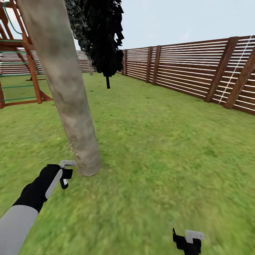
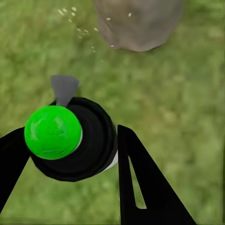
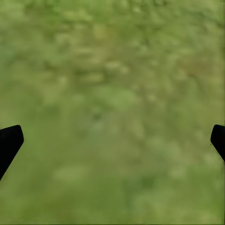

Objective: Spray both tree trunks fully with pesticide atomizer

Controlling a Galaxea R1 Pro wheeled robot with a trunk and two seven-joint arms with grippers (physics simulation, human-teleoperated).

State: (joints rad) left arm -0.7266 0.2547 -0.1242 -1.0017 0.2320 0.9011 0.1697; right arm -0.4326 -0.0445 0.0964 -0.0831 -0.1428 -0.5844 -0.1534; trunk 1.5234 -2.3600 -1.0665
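My left gripper (image 1: 66,176) hangs low beside the base of a thick mottled tree trunk (image 1: 67,95). In the left wrist view that gripper (image 2: 70,157) is shut on the pesticide atomizer (image 2: 77,140), a black round body with a bright green cap and a grey nozzle (image 2: 63,89). The nozzle points toward the trunk's foot (image 2: 138,23). Fine white spray droplets (image 2: 77,26) float between nozzle and bark, and droplets (image 1: 72,146) also speckle the trunk's lower part. My right gripper (image 1: 187,242) hangs open over bare grass (image 3: 112,93), its fingertips (image 3: 9,143) at the picture's edges.
A wooden climbing frame (image 1: 21,56) stands at the far left behind the trunk. A dark narrow conifer (image 1: 102,35) stands further back. The brown slatted fence (image 1: 198,71) runs along the right side. Open lawn (image 1: 152,141) stretches between the trunk and the fence.
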